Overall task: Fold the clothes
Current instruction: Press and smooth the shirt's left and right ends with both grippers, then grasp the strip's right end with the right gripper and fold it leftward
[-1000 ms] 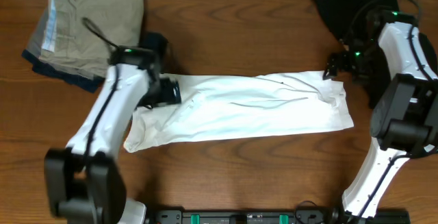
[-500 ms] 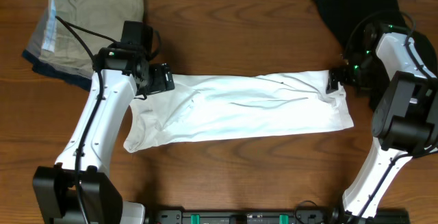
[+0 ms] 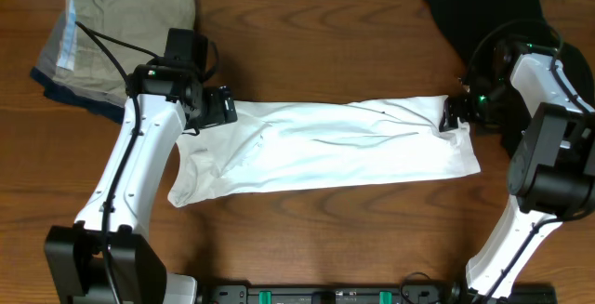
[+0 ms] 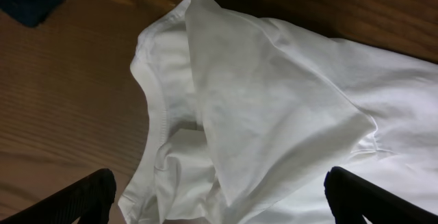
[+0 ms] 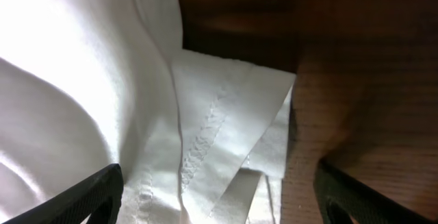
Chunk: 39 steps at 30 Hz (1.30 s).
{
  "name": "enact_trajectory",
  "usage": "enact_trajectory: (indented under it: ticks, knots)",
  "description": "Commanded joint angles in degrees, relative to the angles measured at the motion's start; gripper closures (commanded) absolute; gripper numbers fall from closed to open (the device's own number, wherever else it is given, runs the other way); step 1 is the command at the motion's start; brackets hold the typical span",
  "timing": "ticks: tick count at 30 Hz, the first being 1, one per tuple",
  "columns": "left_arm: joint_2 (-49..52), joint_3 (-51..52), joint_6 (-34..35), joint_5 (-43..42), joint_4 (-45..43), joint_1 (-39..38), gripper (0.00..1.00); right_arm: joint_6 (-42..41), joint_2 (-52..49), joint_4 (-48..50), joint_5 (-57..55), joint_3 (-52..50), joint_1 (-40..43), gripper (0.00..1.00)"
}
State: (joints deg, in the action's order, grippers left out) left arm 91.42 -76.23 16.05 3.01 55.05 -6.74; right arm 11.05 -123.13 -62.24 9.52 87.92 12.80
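at the far left, the pile (image 3: 112, 48) of khaki, grey and navy clothes sat at the table's (image 3: 316, 34) back corner, out of the work. just right of it, your left gripper (image 3: 219, 109) hung over the back left corner of the shirt (image 3: 325, 151). in the left wrist view its fingers were spread wide and held nothing. a curved stitched edge lay between them, but neck or sleeve could not be told.

the shirt lay across the middle of the table as one long white band. its sides looked already turned in, and its left end was looser and more rumpled than its right.

at the band's back right corner, your right gripper (image 3: 456, 113) was released too. in the right wrist view its fingers straddled the stacked hem layers with bare wood beside them. whether that gripper's tips touched cloth could not be told. the black garment (image 3: 483, 6) lay well behind, at the back right.

by my reading, you were at the grasp for the next fold, with only the right gripper down at its corner, the left held high above the shirt, and nothing pinched yet. the next move called for closing the right gripper alone on every layer at its corner. the right hem showed several plies that could split. you then needed to adjust only the right end and let go, leaving the band lying on the table.
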Motion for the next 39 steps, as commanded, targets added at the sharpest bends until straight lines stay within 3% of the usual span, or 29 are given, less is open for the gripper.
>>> enact_trajectory:
  ticks: [1,5,10,17,20,27,33,39]
  knots:
    - [-0.07,-0.61,-0.96,0.72,0.07,0.31,0.02,1.25,-3.82,2.21,5.14,-5.03,-0.44,0.14]
    - [-0.07,-0.61,-0.94,0.72,0.07,0.31,0.02,1.22,-3.82,4.26,5.16,-7.19,-0.44,0.18]
    - [-0.07,-0.61,-0.94,0.7,0.07,0.31,0.02,0.74,-3.82,6.8,7.87,-9.16,-1.01,0.37]
    - [-0.07,-0.61,-0.94,0.7,0.13,0.31,0.02,-0.59,-3.82,7.8,7.98,-11.61,-2.4,0.44]
    - [-0.07,-0.61,-0.94,0.7,0.13,0.31,0.02,-2.34,-3.82,8.92,7.87,-12.46,-2.36,0.56]
    - [-0.07,-0.61,-0.94,0.7,0.13,0.31,0.02,-6.93,-3.82,12.15,4.81,-12.61,-1.81,0.99]
    - [-0.07,-0.61,-0.94,0.7,0.0,0.31,0.02,-7.74,-3.72,10.99,5.09,-9.2,2.1,0.99]
    - [-0.07,-0.61,-0.94,0.7,-0.55,0.31,0.02,-6.91,-2.47,2.49,5.33,-0.59,7.13,0.99]
